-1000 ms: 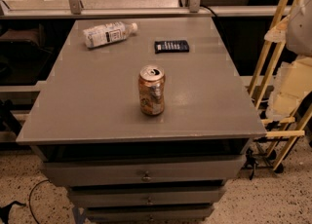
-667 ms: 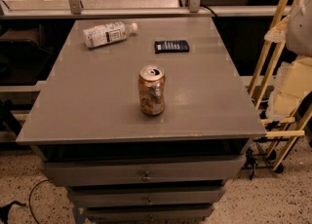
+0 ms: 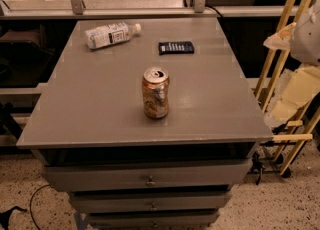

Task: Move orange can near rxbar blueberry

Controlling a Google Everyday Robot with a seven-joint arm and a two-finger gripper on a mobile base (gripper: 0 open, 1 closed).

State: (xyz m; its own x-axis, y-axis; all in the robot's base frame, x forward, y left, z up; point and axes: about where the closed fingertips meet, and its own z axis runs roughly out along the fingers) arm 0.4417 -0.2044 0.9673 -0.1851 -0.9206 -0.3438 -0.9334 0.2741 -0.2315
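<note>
Zero progress so far: can and bar well apart

Far left and back on table (image 3: pixel 75 114): bottle (image 3: pixel 111 34), lying on its side, cap pointing right. Not part of the job.

Middle, toward the front edge: can (image 3: pixel 155 93), upright, tab end up, touching nothing. Nothing gripping it.

Slightly right and farther back: bar (image 3: pixel 176 47), lying flat, long side across, near the bottle's cap but apart from it. Only bare table between can and bar.

Right edge, beyond the table: pale shapes (image 3: pixel 295 89) beside yellow rails (image 3: pixel 278 49), perhaps part of the arm. Gripper partly in view there, wide open and not holding anything.

Left to do, by this reckoning: everything. Reach in, grasp can, carry it back, set it down upright just beside bar.
</note>
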